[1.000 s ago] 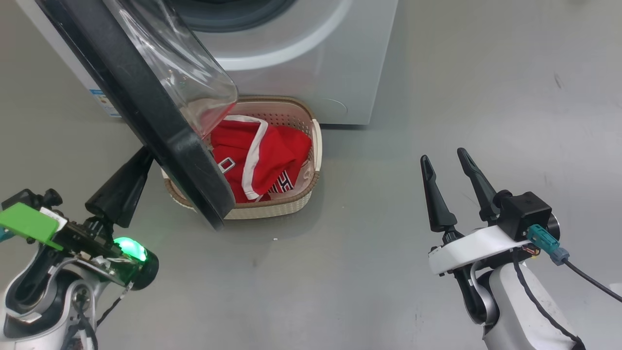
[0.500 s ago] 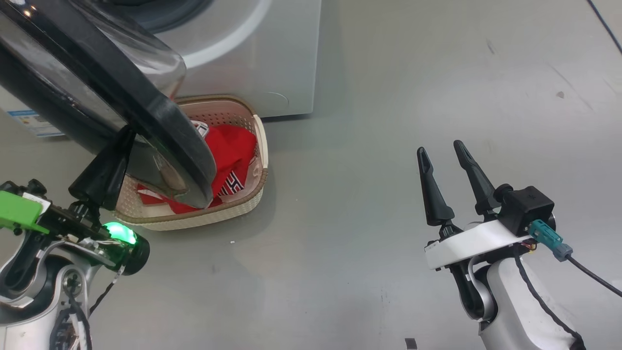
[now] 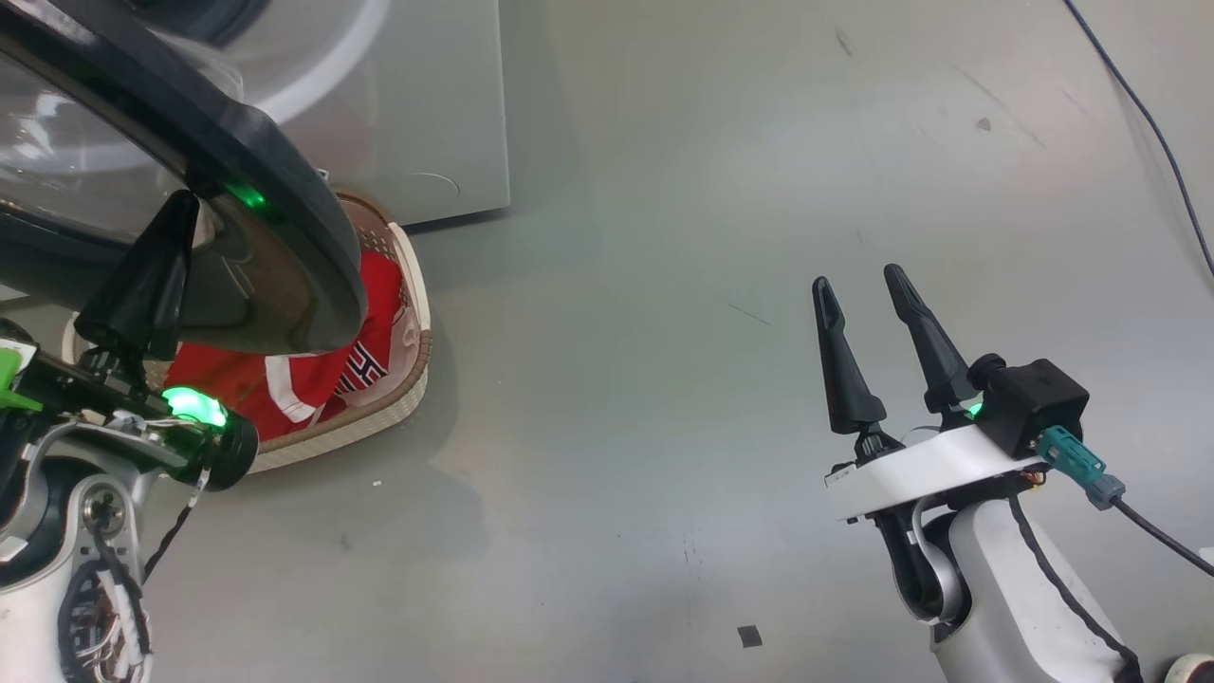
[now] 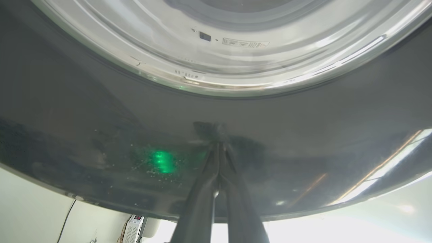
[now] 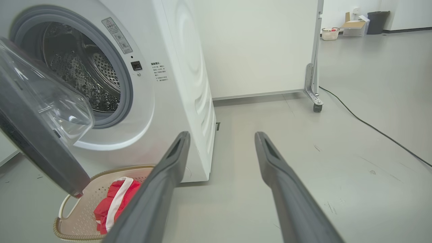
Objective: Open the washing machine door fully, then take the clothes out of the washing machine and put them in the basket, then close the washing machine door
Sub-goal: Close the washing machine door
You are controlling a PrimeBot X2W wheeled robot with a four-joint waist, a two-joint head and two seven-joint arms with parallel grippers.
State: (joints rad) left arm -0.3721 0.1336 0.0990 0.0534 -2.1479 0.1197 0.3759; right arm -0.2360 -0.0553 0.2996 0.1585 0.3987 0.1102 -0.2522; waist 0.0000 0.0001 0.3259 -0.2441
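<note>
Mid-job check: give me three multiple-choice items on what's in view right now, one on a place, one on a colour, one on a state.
1. Where do the red clothes lie?
A. in the drum
B. in the basket
C. on the floor

2. What colour is the washing machine door rim?
A. black
B. white
C. red

3. The right end effector is:
A. shut on clothes
B. shut on the door
C. open

Answers: 1 B, red fabric sits inside the cream basket; 2 A, the rim is glossy black; 3 C, its fingers stand apart, holding nothing.
</note>
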